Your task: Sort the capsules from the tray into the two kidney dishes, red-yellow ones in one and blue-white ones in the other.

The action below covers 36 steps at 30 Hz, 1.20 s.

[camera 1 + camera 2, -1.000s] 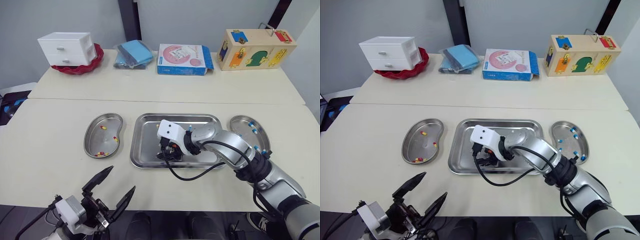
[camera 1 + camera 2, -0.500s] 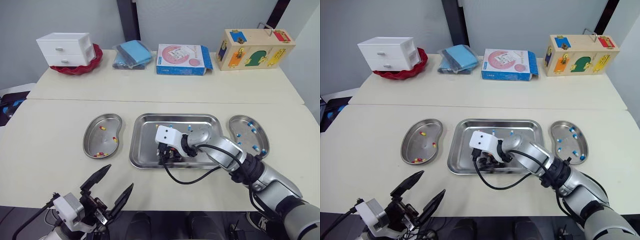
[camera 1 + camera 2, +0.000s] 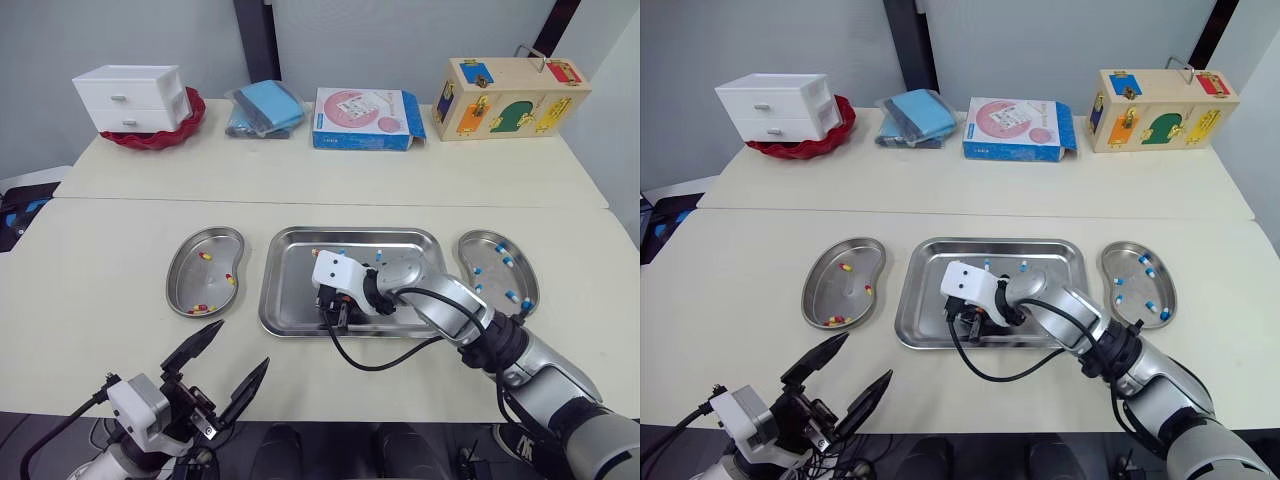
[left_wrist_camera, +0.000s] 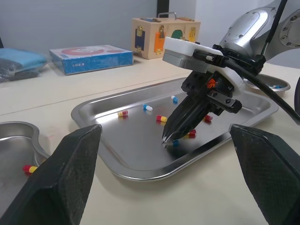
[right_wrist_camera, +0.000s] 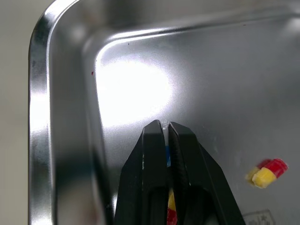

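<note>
- Plain pale grey wall (image 3: 120, 30) behind, crossed by two dark vertical strips (image 3: 252, 40).
- Near cream rectangular table (image 3: 100, 250) butted edge to edge against matching far table (image 3: 300, 170).

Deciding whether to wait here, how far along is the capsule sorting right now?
Partly done: red-yellow capsules lie in the left kidney dish, blue-white ones in the right kidney dish. In hand: the right tool pinches a blue-white capsule in the tray. Left: several capsules of both colours there.
</note>
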Motion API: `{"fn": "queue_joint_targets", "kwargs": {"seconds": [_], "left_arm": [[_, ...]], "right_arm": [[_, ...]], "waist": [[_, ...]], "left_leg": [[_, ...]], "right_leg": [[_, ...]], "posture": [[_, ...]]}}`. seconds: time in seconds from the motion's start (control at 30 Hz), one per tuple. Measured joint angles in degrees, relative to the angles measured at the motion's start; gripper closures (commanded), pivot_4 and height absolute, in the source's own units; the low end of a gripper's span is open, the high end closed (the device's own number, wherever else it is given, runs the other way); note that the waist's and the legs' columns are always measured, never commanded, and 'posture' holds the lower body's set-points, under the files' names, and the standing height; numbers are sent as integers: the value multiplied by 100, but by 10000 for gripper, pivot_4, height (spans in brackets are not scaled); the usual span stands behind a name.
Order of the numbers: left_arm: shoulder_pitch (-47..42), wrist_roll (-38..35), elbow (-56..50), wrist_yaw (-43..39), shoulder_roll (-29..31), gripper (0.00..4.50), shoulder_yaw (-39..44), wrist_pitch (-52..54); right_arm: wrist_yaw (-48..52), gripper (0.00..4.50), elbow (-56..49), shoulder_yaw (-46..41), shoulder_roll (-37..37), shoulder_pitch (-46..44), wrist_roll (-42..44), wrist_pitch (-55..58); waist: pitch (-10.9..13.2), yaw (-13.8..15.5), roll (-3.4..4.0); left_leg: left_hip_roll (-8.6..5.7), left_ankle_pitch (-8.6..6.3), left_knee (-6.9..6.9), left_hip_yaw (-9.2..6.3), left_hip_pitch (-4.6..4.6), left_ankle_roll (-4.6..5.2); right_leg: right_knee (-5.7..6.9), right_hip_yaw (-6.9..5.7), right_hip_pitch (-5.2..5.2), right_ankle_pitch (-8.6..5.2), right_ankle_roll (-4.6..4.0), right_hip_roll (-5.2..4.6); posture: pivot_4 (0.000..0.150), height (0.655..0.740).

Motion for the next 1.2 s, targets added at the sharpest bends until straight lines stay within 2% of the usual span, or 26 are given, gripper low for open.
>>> {"fn": "queue_joint_targets", "kwargs": {"seconds": [0.17,0.23,0.37,0.47,0.6,0.73,0.93,1.2], "left_arm": [[2,-10,43,-437,177,0,-161,-214],[-32,-22,121,-663,261,0,-249,-357],[-329,-56,506,-1270,433,0,-453,-707],[-517,-176,508,-1529,463,0,-667,-852],[-545,-289,522,-1650,467,0,-841,-860],[-712,-341,695,-1689,451,0,-913,-861],[-786,-413,875,-1751,417,0,-917,-867],[-770,-438,891,-1756,363,0,-917,-881]], "right_arm": [[208,44877,-746,-1315,-461,462,628,52],[337,44877,-1064,-1792,-815,764,859,49],[836,44877,-1619,-3130,-1902,1919,1404,-183],[1087,44877,-1666,-4113,-2419,2646,1671,-462],[1168,44877,-1409,-4874,-2883,3317,1676,-736],[1058,44877,-953,-5177,-3122,3677,1458,-1094],[721,44877,-302,-5174,-3144,3715,1108,-1611],[620,44877,-94,-5151,-3144,3717,998,-1688]], "waist": [[1,27,1],[1,43,1],[2,119,3],[1,123,4],[1,85,4],[0,76,6],[0,77,7],[-1,83,8]], "left_leg": [[-1,0,-3,1,-3,0],[-2,0,-4,2,-3,0],[-4,-1,-10,5,-3,1],[-3,-1,-12,9,1,2],[-2,-1,-12,14,8,2],[-2,0,-9,16,14,2],[-3,-1,-9,18,14,2],[-3,0,-9,18,15,2]], "right_leg": [[-7,0,2,0,0,0],[-11,-1,3,0,0,-1],[-25,1,6,0,0,-2],[-28,4,13,0,0,-2],[-27,9,16,0,1,-2],[-25,13,22,1,1,-1],[-25,15,23,1,2,-1],[-25,15,25,1,2,-1]], "posture": [[1500,7400],[1500,7400],[1500,7400],[1500,7400],[1500,7400],[1500,7400],[1500,7400],[1500,7400]]}}
